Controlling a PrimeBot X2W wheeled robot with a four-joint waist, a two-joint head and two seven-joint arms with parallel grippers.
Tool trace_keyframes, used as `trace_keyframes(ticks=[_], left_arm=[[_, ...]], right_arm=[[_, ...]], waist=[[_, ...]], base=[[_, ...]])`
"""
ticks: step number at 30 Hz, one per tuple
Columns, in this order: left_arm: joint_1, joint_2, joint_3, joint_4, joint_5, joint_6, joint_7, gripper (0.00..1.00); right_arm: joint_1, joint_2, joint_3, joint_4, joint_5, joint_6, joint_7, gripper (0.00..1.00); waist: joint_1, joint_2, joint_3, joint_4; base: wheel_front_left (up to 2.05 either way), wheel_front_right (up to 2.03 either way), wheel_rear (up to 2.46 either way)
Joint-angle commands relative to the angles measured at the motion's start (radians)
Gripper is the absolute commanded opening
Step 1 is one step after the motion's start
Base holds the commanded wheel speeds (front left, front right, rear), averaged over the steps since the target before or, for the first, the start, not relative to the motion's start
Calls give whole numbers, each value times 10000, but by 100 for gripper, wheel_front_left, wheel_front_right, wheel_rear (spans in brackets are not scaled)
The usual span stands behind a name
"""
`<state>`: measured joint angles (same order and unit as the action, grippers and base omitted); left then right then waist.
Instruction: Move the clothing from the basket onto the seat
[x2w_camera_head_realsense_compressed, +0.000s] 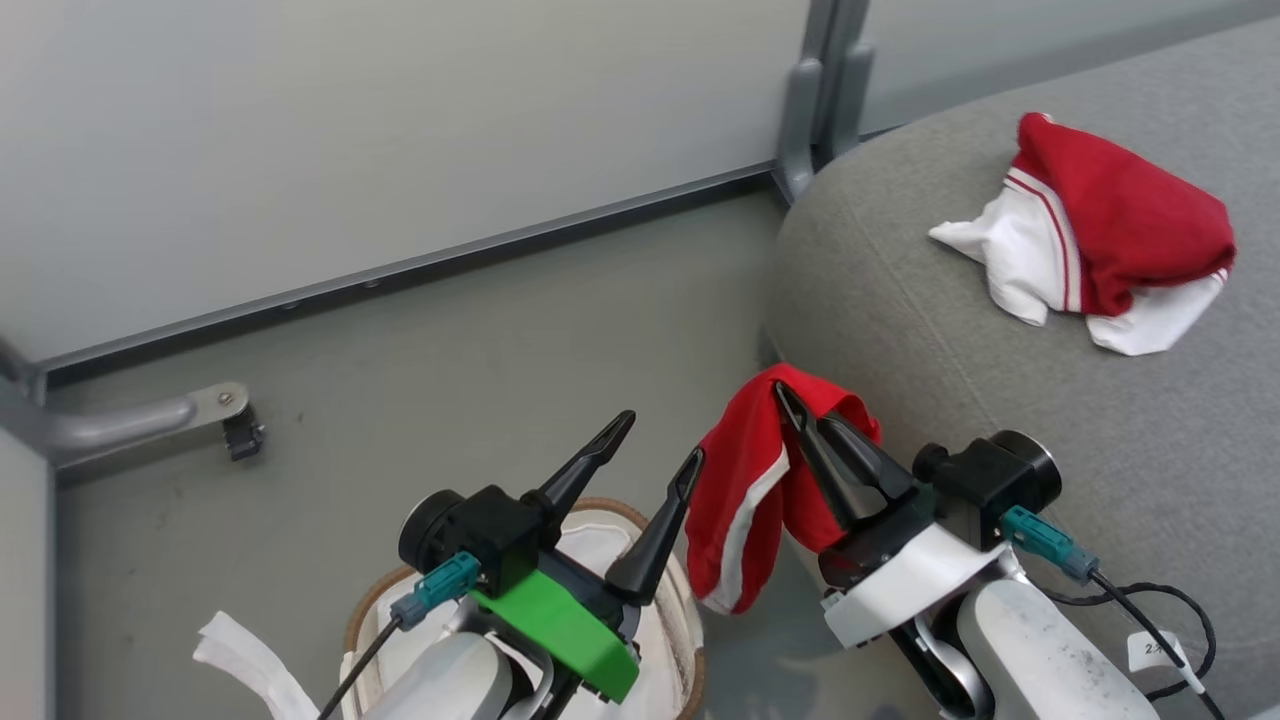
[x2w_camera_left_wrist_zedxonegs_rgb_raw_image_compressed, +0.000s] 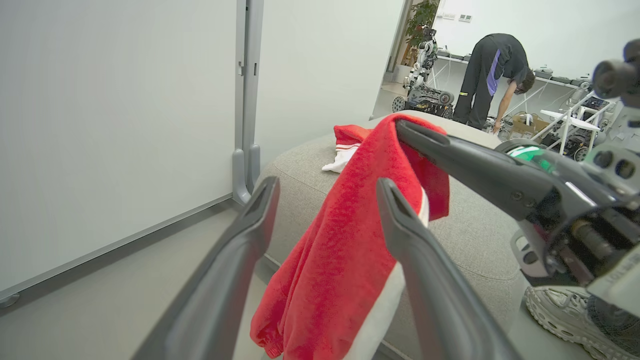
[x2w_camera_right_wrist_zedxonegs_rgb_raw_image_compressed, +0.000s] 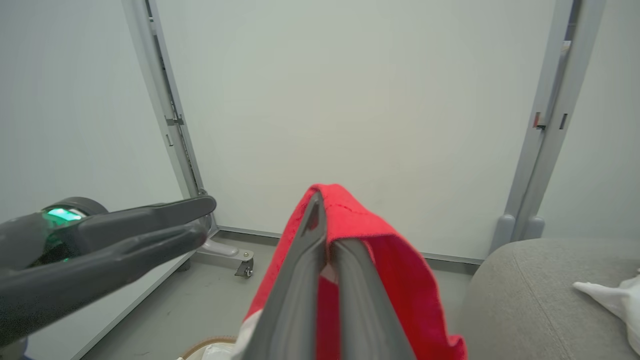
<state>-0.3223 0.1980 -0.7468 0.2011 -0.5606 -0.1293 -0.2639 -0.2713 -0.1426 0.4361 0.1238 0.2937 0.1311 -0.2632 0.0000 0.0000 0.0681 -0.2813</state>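
While the clothing (x2w_camera_head_realsense_compressed: 740, 500) is being pinched by the closed right gripper (x2w_camera_head_realsense_compressed: 782, 392) at lower centre, beside the seat (x2w_camera_head_realsense_compressed: 1000, 420) edge, the left gripper (x2w_camera_head_realsense_compressed: 660, 438) is being held wide apart, empty, by the basket (x2w_camera_head_realsense_compressed: 365, 603). A bending person (x2w_camera_left_wrist_zedxonegs_rgb_raw_image_compressed: 492, 65) is being shown upper right in the left wrist view; another garment (x2w_camera_head_realsense_compressed: 1130, 230) is being seen on the seat.

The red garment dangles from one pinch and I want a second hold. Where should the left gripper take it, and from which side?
Likely the loose lower fold by the white stripe, reaching the garment from its left: it hangs limp below the shut right gripper, and the open left gripper is beside it there.
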Motion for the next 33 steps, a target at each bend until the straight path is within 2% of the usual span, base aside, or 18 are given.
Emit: trace_keyframes(ticks=[1, 7, 11, 15, 20, 23, 28, 33], left_arm=[[78, 12, 35, 28, 63, -27, -4, 100], [-34, 82, 27, 34, 80, -27, -4, 100], [-110, 151, -25, 32, 90, -27, -4, 100], [-343, 330, -89, -38, 167, -27, -4, 100], [-627, 604, -292, -18, 146, -27, -6, 100], [-839, 760, -475, -42, 114, -27, -4, 100], [-1232, 947, -683, -122, 67, -27, -4, 100], [-1630, 1124, -840, -185, 59, -27, -4, 100]], right_arm=[[174, -25, -74, -92, -44, -7, -20, 0], [163, -310, -349, -241, -172, -7, -20, 0], [-409, -776, -502, -287, -304, -7, -20, 0], [-1641, -1565, -631, -336, -588, -9, -20, 0], [-3770, -2715, -1291, -145, -805, -9, -20, 0], [-5001, -3491, -1688, 248, -941, -9, -20, 0], [-6782, -4680, -2166, 1584, -1196, -9, -20, 0], [-7935, -5356, -2779, 3015, -1498, -9, -15, 0]], waist=[[0, 0, 199, -1268], [0, 0, 366, -1877], [0, 0, 572, -2033], [0, 0, 1059, -1990], [0, 0, 1714, -1778], [0, 0, 2088, -1592], [0, 0, 2725, -1200], [0, 0, 3447, -795]], base=[[0, 0, 0], [0, 0, 0], [0, 0, 0], [0, 0, 0], [0, 0, 0], [0, 0, 0], [0, 0, 0], [0, 0, 0]])
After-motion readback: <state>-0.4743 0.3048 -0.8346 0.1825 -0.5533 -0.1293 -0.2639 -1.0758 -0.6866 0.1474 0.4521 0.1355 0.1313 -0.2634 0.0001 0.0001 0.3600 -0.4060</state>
